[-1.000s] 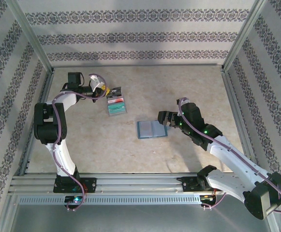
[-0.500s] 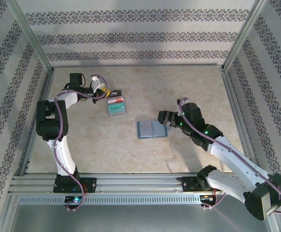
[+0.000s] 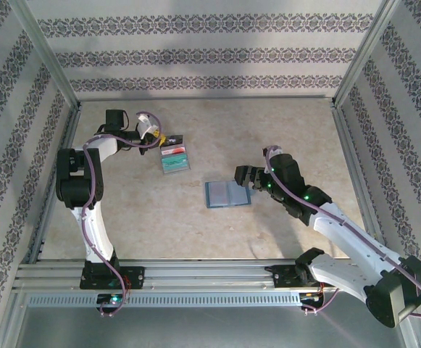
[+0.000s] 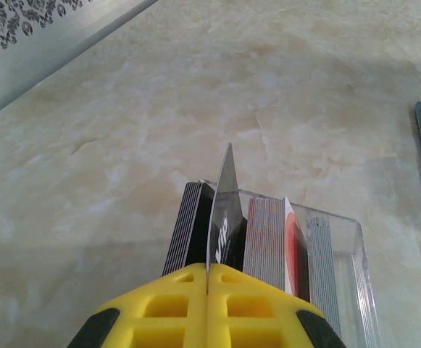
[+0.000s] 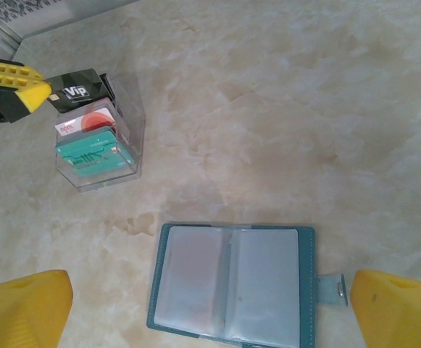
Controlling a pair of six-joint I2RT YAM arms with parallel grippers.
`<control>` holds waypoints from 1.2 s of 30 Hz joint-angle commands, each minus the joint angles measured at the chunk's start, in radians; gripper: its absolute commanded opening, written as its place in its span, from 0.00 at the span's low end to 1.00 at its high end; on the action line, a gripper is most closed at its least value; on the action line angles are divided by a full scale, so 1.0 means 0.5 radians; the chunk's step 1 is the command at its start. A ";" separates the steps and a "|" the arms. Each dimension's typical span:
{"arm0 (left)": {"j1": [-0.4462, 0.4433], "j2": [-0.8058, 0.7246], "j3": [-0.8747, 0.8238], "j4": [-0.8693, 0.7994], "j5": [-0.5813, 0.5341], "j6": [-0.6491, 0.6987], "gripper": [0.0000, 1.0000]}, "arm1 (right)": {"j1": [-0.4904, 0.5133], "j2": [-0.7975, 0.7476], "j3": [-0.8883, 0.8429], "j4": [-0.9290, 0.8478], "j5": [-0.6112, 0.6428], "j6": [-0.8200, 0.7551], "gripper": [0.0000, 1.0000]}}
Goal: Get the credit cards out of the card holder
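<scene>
- A clear plastic box stands toward the far left of the table, well apart from the card holder. A red-and-white card and a teal card sit inside it.
- The card holder lies open and flat near the middle of the table. Its two cloudy panels face up and its clasp tab pokes out at one side. I cannot tell whether anything is tucked behind the panels.
- The table is pale marbled beige, closed in by patterned walls and a metal frame.
- The left arm rises from its base, folds at the elbow and reaches rightward along the far side. The left gripper has its yellow fingers pinched together on a dark card marked "Vip", just over the box's far end.
- The right arm stretches diagonally toward the centre. The right gripper hangs just beside the holder's clasp side, jaws spread wide and holding nothing.
</scene>
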 commanded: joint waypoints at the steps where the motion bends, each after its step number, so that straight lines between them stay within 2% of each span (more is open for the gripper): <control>1: 0.023 0.045 0.020 0.058 -0.012 0.041 0.00 | 0.020 0.014 0.047 0.043 -0.011 0.002 0.98; 8: 0.024 0.054 0.019 0.069 -0.036 0.040 0.01 | 0.023 0.016 0.049 0.049 -0.014 -0.004 0.98; 10: 0.025 0.053 0.020 0.066 -0.042 0.029 0.06 | 0.023 0.014 0.047 0.048 -0.015 -0.005 0.98; 14: 0.023 0.029 0.012 0.056 -0.030 0.021 0.27 | 0.026 0.005 0.044 0.048 -0.016 -0.002 0.98; 16: 0.024 0.007 0.000 0.055 -0.021 0.024 0.33 | 0.024 0.000 0.041 0.046 -0.017 -0.007 0.98; 26: 0.020 -0.112 -0.053 0.064 -0.014 0.016 0.36 | 0.027 0.006 0.044 0.048 -0.013 -0.007 0.98; 32: 0.019 -0.243 -0.118 0.141 -0.015 -0.084 0.44 | 0.032 0.017 0.038 0.041 0.009 0.002 0.98; 36: 0.018 -0.339 -0.188 0.263 -0.033 -0.174 0.45 | 0.035 0.018 0.033 0.040 0.018 -0.001 0.98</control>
